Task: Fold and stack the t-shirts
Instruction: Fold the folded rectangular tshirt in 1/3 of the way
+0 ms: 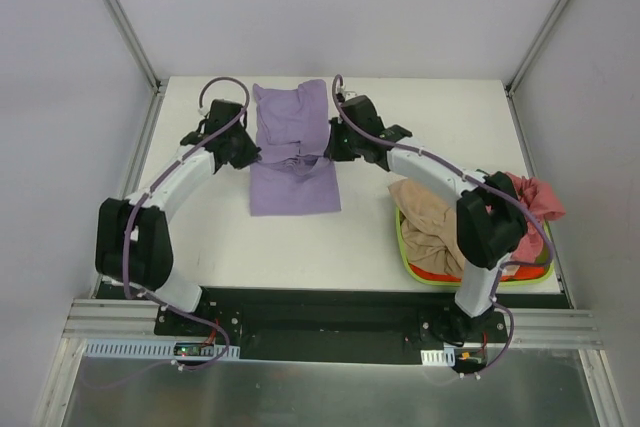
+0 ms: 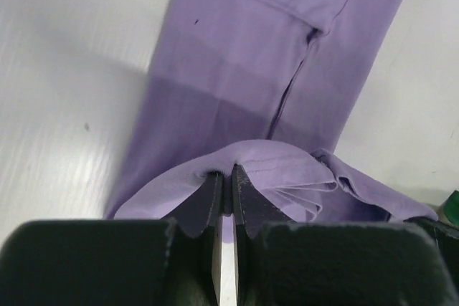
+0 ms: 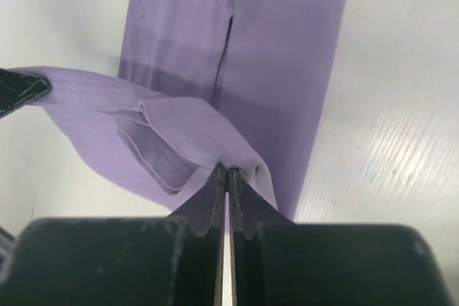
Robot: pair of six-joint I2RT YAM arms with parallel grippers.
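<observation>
Lavender t-shirt (image 1: 292, 137) lies at the middle of the table (image 1: 440, 117), with a band of cloth lifted between your two arms. Your left gripper (image 2: 226, 180) is clamped on a fold at its left edge, and your right gripper (image 3: 226, 177) is clamped on the right edge. The tan t-shirt (image 1: 430, 222) and pinkish-red t-shirt (image 1: 535, 197) are heaped in the lime-green basket (image 1: 403, 247) at right.

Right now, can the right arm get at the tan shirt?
Probably not: the right gripper is shut on the lavender shirt. The tan shirt lies uncovered in the basket, so once released, likely yes.
</observation>
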